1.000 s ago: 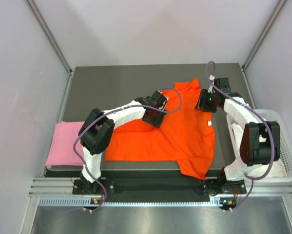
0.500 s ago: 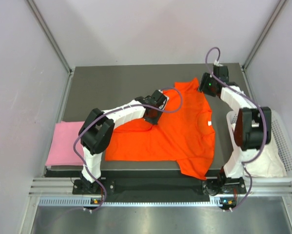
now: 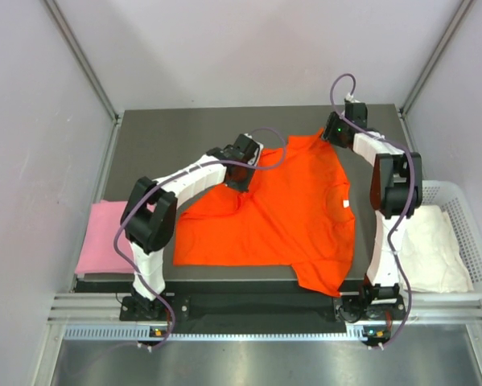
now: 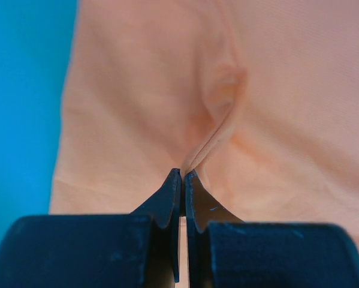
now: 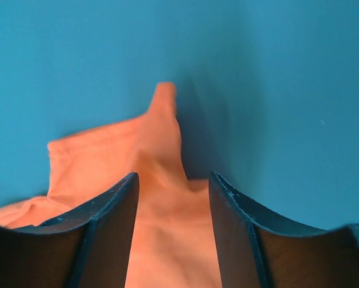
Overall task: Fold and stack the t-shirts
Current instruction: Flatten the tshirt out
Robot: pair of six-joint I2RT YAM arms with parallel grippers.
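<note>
**Operator:** Where do my hands stand?

**Spotter:** Your left hand (image 4: pixel 183 175) is clamped tight on a raised pinch of the orange-red t-shirt (image 3: pixel 293 213), at the shirt's left side, toward the far half of the worktop (image 3: pixel 168 133). Your right hand (image 5: pixel 173 180) sits at the shirt's far tip, near the worktop's far right corner. Its jaws are apart and straddle a peak of cloth; as far as the wrist view shows, they are not pinching it.

**Operator:** And the shirt itself?

**Spotter:** It lies opened out across the middle and right of the worktop, wrinkled, with one corner hanging over the near edge. The small white neck label (image 3: pixel 346 204) shows toward the right side. You have no fold in it that I can see.

**Operator:** The other two?

**Spotter:** The pale pink t-shirt (image 3: pixel 104 237) lies as a flat, tidy rectangle at the worktop's left edge, toward the near corner, and it looks folded to me. The white t-shirt (image 3: pixel 434 249) lies loose in the basket (image 3: pixel 475 241) off the right edge, unfolded.

**Operator:** So how far along am I?

**Spotter:** About a third, I'd judge. One shirt is folded, one is under your hands, and one is waiting. You have the orange-red one to flatten, fold and stack on the pink, then the white one to do the same way.
</note>
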